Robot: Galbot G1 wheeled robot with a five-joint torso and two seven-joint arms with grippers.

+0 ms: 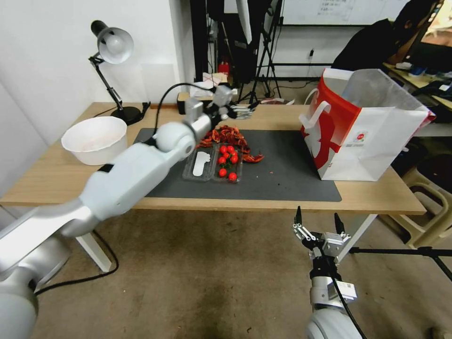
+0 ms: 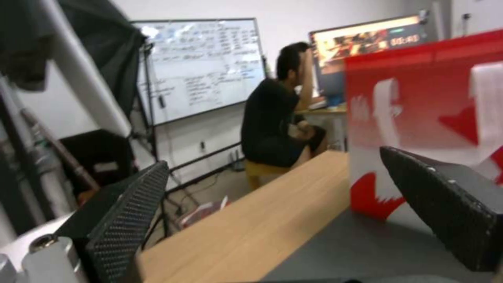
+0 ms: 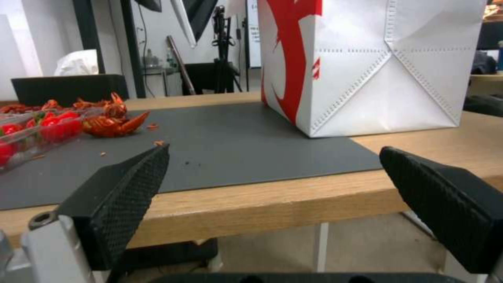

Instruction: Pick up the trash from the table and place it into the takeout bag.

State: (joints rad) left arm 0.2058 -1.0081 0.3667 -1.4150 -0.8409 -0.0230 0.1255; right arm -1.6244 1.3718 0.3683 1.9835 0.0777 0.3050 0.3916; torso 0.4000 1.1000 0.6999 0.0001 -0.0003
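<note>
Head view: left gripper (image 1: 245, 111) hangs spread and empty past the mat's far edge; trash (clear tray (image 1: 214, 162), red shells (image 1: 228, 136)) lies just in front of and below it. Takeout bag (image 1: 365, 127) stands off to its right. Right gripper (image 1: 318, 225) spread, parked below table (image 1: 56, 174) edge; left is nearer.

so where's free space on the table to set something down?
Bare mat between the tray and the bag; bare wood between the bowl and the mat. Crowded: red shells behind the tray, under the left hand.
</note>
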